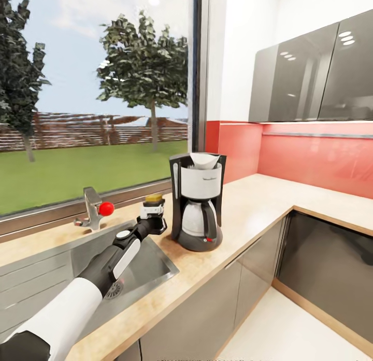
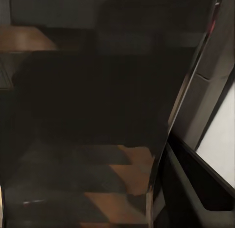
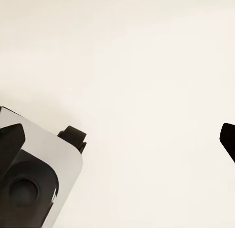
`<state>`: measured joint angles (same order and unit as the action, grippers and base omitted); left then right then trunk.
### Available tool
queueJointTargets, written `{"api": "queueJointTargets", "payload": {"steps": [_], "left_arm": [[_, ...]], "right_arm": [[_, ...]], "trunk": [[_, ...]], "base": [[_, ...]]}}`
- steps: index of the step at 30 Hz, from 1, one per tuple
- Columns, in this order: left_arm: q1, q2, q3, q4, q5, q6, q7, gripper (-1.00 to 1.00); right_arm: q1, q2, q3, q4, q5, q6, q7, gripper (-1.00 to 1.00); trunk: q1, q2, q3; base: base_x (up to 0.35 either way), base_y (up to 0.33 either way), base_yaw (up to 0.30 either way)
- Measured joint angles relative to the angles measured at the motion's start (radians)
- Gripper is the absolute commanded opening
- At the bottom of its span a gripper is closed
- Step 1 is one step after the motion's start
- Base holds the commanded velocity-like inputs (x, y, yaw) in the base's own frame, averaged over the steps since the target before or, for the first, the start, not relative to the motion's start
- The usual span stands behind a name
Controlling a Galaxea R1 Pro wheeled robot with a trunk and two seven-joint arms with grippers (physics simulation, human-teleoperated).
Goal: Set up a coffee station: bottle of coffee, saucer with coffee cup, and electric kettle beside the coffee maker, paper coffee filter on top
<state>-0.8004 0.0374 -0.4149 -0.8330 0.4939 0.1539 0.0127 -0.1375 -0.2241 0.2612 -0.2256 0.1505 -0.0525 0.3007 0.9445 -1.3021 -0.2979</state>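
We see the kitchen countertop (image 1: 259, 200) in pale matt wood, its sink (image 1: 46, 270) of brushed grey metal. The coffee maker (image 1: 198, 200) has glossy black plastic, a white housing and a glass carafe — a paper coffee filter (image 1: 203, 160) sits on top. Wall cabinets (image 1: 311, 76) gleam — dark, mirror-smooth.

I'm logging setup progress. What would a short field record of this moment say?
coffee maker: upright on kitchen countertop
paper coffee filter: on top of the coffee maker
bottle of coffee: at left gripper, beside the coffee maker; grip unclear
sink: under the arm
tap: red knob, behind the sink
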Motion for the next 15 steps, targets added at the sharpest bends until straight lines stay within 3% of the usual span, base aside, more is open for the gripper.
{"api": "queueJointTargets", "payload": {"steps": [15], "left_arm": [[0.000, 0.000, 0.000, -0.001, 0.000, -0.001, 0.001, -1.00]], "right_arm": [[0.000, 0.000, 0.000, 0.000, 0.000, 0.000, 0.000, 1.00]], "trunk": [[0.000, 0.000, -0.024]], "base": [[0.000, 0.000, 0.000]]}}
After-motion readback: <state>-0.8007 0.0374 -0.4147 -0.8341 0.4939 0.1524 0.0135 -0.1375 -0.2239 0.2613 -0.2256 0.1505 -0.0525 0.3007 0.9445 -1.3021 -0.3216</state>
